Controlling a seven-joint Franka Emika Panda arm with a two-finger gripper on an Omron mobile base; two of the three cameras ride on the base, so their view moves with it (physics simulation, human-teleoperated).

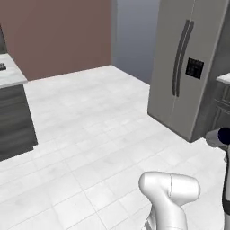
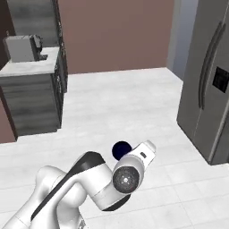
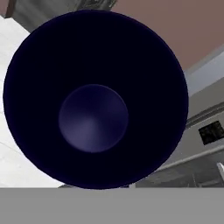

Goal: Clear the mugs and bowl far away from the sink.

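The white-grey mug sits right in front of the hand camera, its dark navy inside facing the lens. In the right base view its navy mouth peeks out beside the white hand, held in the air above the tiled floor. My gripper is shut on this mug, and the mug hides the fingertips. At the right edge of the left base view the mug appears again, grey-white with a navy end. The red mug, the bowl and the sink are out of view.
A tall grey fridge stands to the right, with a counter corner beyond it. A dark cabinet block with a light top carries a grey appliance at the left. White tiled floor lies between.
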